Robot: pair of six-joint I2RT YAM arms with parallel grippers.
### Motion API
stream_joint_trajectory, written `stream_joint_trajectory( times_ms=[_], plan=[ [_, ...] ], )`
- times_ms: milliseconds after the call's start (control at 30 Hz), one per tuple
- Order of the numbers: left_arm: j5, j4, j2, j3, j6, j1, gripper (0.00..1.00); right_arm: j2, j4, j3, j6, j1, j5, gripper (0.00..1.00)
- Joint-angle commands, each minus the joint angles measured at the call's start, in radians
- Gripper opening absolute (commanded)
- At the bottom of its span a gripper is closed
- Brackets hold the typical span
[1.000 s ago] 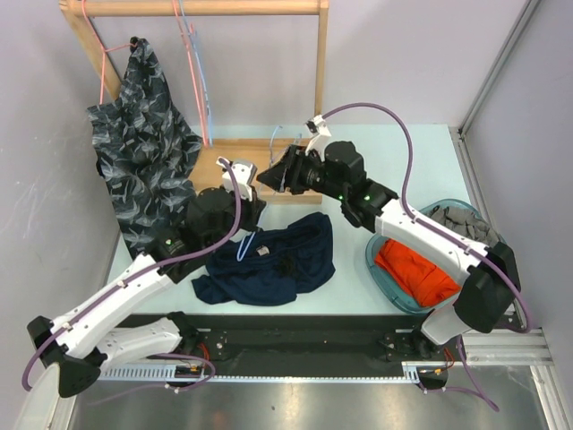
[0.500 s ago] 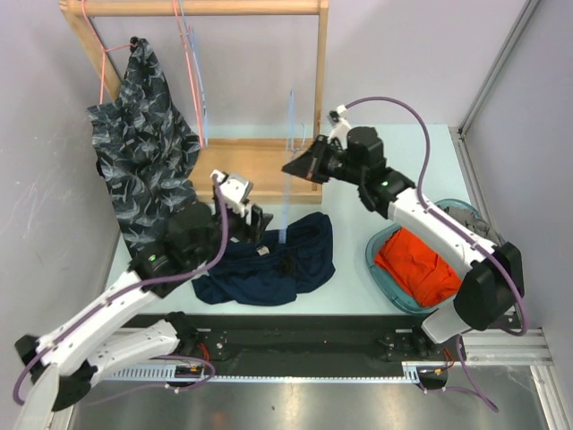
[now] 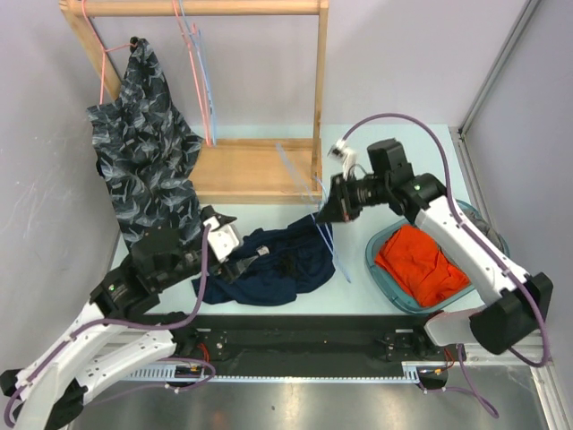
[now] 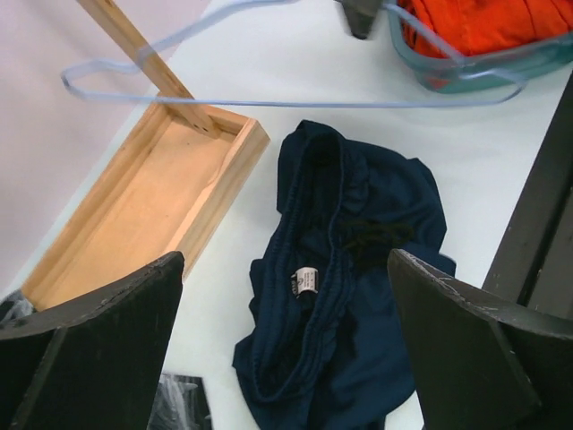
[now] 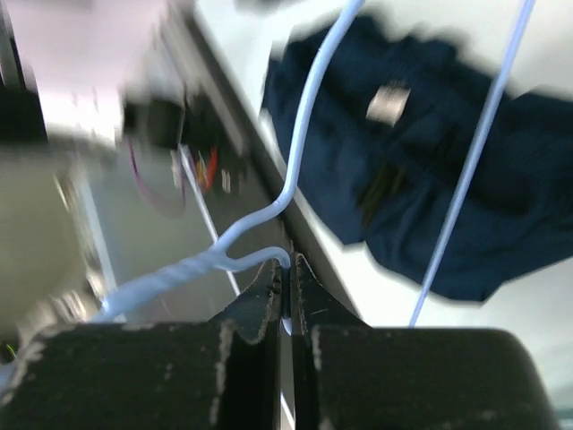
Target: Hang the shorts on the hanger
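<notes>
The dark navy shorts [image 3: 277,264] lie crumpled on the table in front of the wooden rack, white label up [image 4: 306,279]. My left gripper [image 3: 240,255] hovers open above their left part; in its wrist view the black fingers [image 4: 98,331] stand wide on either side of the shorts [image 4: 358,269], and nothing is held. My right gripper [image 3: 325,215] is shut on the thin light-blue hanger [image 3: 329,240], clamping the wire just below the twisted neck [image 5: 288,264]. The hanger [image 4: 269,100] hangs tilted over the right edge of the shorts [image 5: 421,170].
A wooden rack with a flat base [image 3: 251,170] stands at the back left, carrying pink hangers [image 3: 192,72] and a dark leaf-print garment [image 3: 143,152]. A teal basket [image 3: 380,269] holding an orange garment [image 3: 421,264] sits at the right, under the right arm.
My left gripper opened and drew back toward the near left. The right gripper shut on the hanger and carried it from the rack base toward the right edge of the shorts.
</notes>
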Motion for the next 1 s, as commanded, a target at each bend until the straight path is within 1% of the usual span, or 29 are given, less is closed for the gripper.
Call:
stream_joint_trajectory(
  times_ms=[0, 33, 67, 167, 233, 333, 400, 433, 467, 500, 533, 600, 633, 667, 800, 900, 933, 967],
  plan=[
    [0.064, -0.070, -0.048, -0.006, 0.127, -0.005, 1.00, -0.106, -0.305, 0.013, -0.383, 0.159, 0.077, 0.00],
    [0.076, -0.081, -0.048, -0.004, 0.171, -0.005, 1.00, -0.113, -0.332, 0.012, -0.420, 0.192, 0.099, 0.00],
    [0.088, -0.087, -0.049, -0.003, 0.197, -0.005, 1.00, -0.113, -0.382, 0.013, -0.450, 0.257, 0.111, 0.00],
    [0.149, -0.096, -0.051, 0.003, 0.269, -0.005, 0.99, -0.111, -0.436, 0.015, -0.529, 0.324, 0.142, 0.00],
    [0.209, -0.112, -0.051, -0.001, 0.329, -0.005, 0.98, -0.097, -0.447, 0.021, -0.569, 0.345, 0.157, 0.00],
    [0.264, -0.121, -0.031, -0.018, 0.383, -0.005, 0.95, -0.068, -0.484, 0.050, -0.625, 0.406, 0.180, 0.00],
    [0.283, -0.118, -0.016, -0.029, 0.401, -0.005, 0.90, -0.059, -0.497, 0.067, -0.645, 0.451, 0.209, 0.00],
    [0.316, -0.122, 0.009, -0.027, 0.420, -0.005, 0.87, -0.044, -0.505, 0.074, -0.658, 0.465, 0.218, 0.00],
    [0.326, -0.122, 0.017, -0.026, 0.424, -0.005, 0.82, -0.038, -0.513, 0.087, -0.668, 0.476, 0.226, 0.00],
    [0.338, -0.118, 0.032, -0.027, 0.426, -0.006, 0.80, -0.031, -0.513, 0.093, -0.670, 0.482, 0.235, 0.00],
    [0.347, -0.116, 0.044, -0.026, 0.430, -0.008, 0.76, -0.021, -0.513, 0.099, -0.672, 0.494, 0.237, 0.00],
    [0.361, -0.116, 0.087, -0.017, 0.432, -0.013, 0.71, -0.010, -0.508, 0.120, -0.664, 0.505, 0.248, 0.00],
    [0.361, -0.118, 0.099, -0.013, 0.427, -0.020, 0.67, -0.008, -0.504, 0.126, -0.658, 0.509, 0.251, 0.00],
    [0.376, -0.124, 0.127, -0.007, 0.430, -0.025, 0.66, 0.004, -0.504, 0.137, -0.644, 0.511, 0.251, 0.00],
    [0.395, -0.144, 0.150, -0.003, 0.427, -0.066, 0.63, 0.019, -0.507, 0.156, -0.632, 0.514, 0.240, 0.00],
    [0.358, -0.113, 0.150, -0.024, 0.415, -0.109, 0.53, 0.027, -0.501, 0.172, -0.632, 0.519, 0.246, 0.00],
    [0.354, -0.110, 0.156, -0.026, 0.397, -0.114, 0.43, 0.028, -0.499, 0.179, -0.627, 0.519, 0.251, 0.00],
    [0.348, -0.107, 0.162, -0.020, 0.382, -0.114, 0.37, 0.030, -0.496, 0.183, -0.623, 0.519, 0.266, 0.00]
  ],
)
